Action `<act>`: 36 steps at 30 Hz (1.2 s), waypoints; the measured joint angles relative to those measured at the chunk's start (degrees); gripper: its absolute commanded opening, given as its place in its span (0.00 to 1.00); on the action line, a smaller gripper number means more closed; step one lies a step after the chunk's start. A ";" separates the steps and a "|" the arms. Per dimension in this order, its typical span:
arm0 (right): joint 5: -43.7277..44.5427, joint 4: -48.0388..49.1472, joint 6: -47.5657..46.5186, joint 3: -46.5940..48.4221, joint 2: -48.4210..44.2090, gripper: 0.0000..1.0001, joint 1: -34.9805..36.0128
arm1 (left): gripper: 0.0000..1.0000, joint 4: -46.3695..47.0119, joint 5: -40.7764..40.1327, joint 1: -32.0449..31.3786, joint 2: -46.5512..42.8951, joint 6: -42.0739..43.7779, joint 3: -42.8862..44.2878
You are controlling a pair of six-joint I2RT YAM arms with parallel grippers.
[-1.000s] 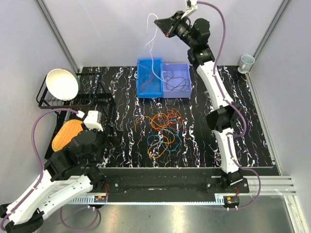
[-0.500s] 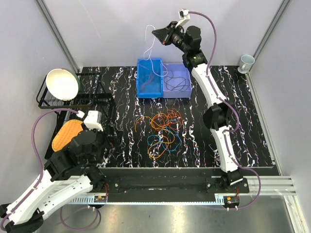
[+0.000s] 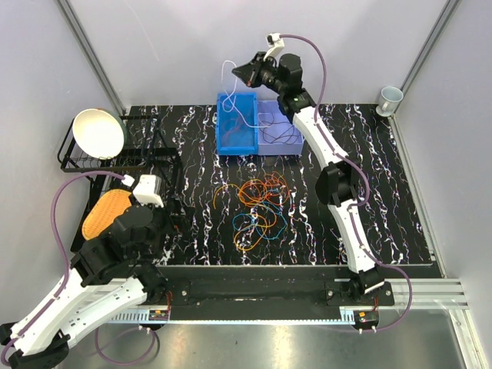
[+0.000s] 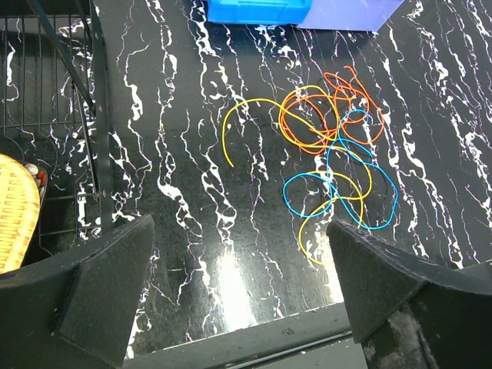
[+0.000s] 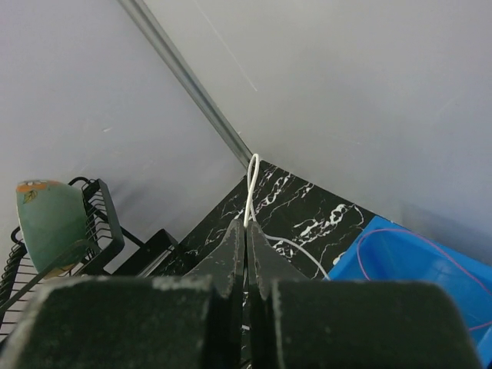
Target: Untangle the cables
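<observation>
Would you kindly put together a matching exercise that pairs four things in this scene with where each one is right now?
Things:
1. white cable
2. white bowl
3. cup
4. tangled coloured cables

Places:
A. by the far right corner of the table
B. lying loose on the middle of the table
C. pinched in the shut right gripper
D. in the wire rack at the left

Pairs: 1-C, 2-D, 3-A, 4-B
</observation>
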 measured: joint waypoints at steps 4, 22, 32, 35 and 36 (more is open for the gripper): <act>0.07 -0.52 -2.03 0.22 -0.44 0.00 1.25 | 0.99 0.02 0.00 0.15 0.00 0.00 0.00; 2.73 0.96 -14.95 5.46 -17.00 0.00 8.92 | 0.99 0.44 0.26 0.66 -0.07 0.00 0.00; 5.79 0.33 -17.33 5.25 -12.66 0.00 8.28 | 0.99 0.44 0.33 0.66 -0.07 0.00 0.00; 7.50 0.33 -17.97 5.25 -9.79 0.00 8.04 | 0.99 0.46 0.35 0.66 -0.07 0.00 0.00; 8.35 0.63 -18.16 5.25 -8.46 0.00 7.89 | 0.99 0.46 0.37 0.66 -0.07 0.00 0.00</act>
